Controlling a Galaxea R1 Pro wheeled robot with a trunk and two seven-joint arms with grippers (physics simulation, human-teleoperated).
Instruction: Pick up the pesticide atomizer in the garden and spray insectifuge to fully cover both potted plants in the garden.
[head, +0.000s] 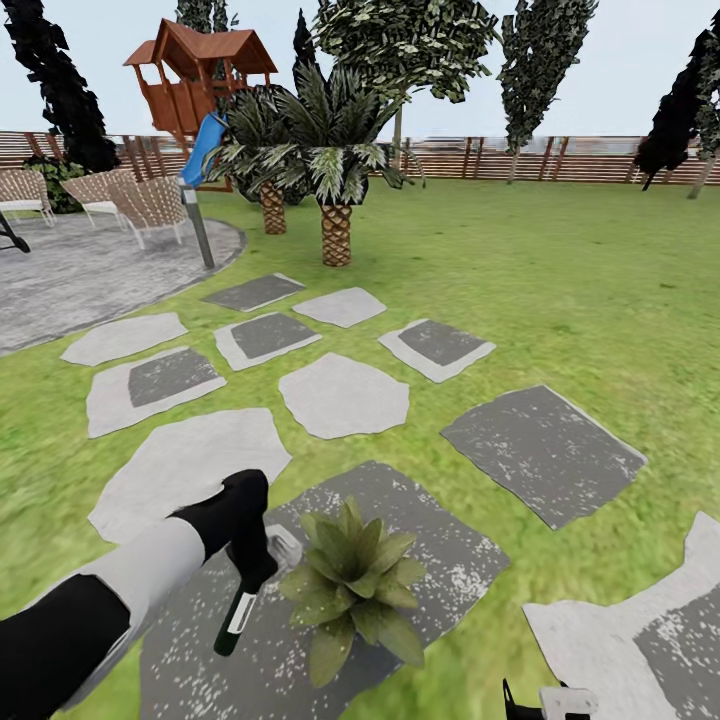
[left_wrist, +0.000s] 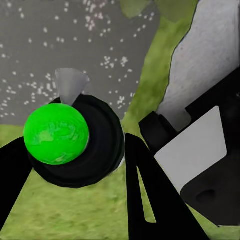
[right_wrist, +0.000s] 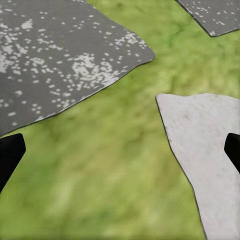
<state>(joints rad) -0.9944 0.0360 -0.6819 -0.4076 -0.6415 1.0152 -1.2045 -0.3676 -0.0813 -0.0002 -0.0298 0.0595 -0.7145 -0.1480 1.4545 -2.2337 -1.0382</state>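
Your left gripper (head: 250, 575) is clamped on the sprayer (head: 238, 615); aim its nozzle at the plant (head: 352, 585) beside it. Right gripper (right_wrist: 120, 150) jaws apart, idle.

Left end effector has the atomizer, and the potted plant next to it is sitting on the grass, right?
Not quite. The left end effector does hold the atomizer, but the potted plant sits on a dark grey stepping stone, not on grass. The head view shows it.

One potted plant (head: 352, 585), one atomizer (head: 240, 610), two palms (head: 335, 190), three chairs (head: 150, 205).
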